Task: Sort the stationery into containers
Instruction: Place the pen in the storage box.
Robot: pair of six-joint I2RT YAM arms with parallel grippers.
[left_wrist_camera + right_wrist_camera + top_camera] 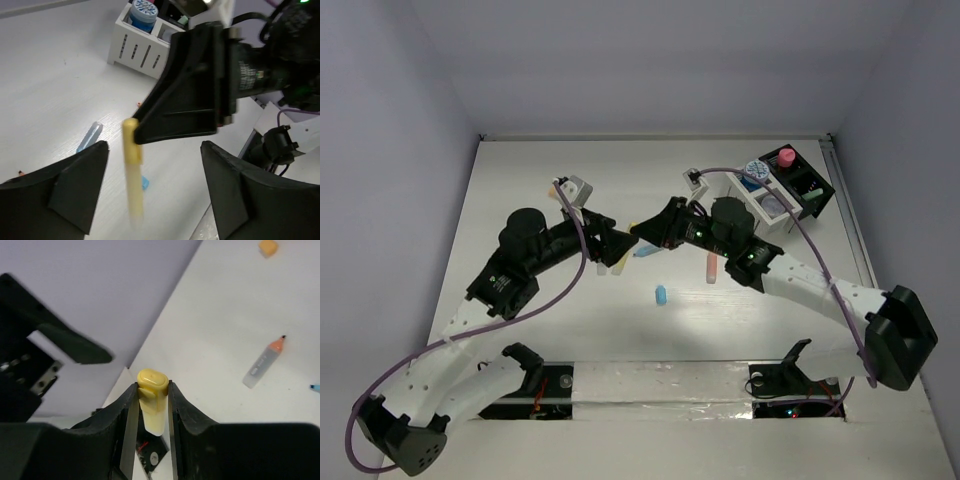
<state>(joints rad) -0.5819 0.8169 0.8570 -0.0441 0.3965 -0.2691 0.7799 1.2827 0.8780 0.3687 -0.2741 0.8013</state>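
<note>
Item: yellow pen (133, 170), upright, raised above the bench (720, 330), near its middle and well apart from the organizer.
Right gripper (152, 389): jaws closed on the yellow pen, clamping it by its cap.
Left gripper (154, 150): jaws spread wide and empty. The yellow pen hangs between its two fingers (75, 185) and touches neither.
Organizer (767, 212): at the far right of the bench, white slatted half joined to a black half.
- blue jar (143, 10), patterned lid, in a white compartment
- pink jar (786, 157) at the black half

Loose on the bench:
- blue capsule (661, 295)
- orange pen (712, 267)
- clear marker with orange cap (264, 362)
- pale blue marker (90, 136)
- small orange block (268, 247)
</note>
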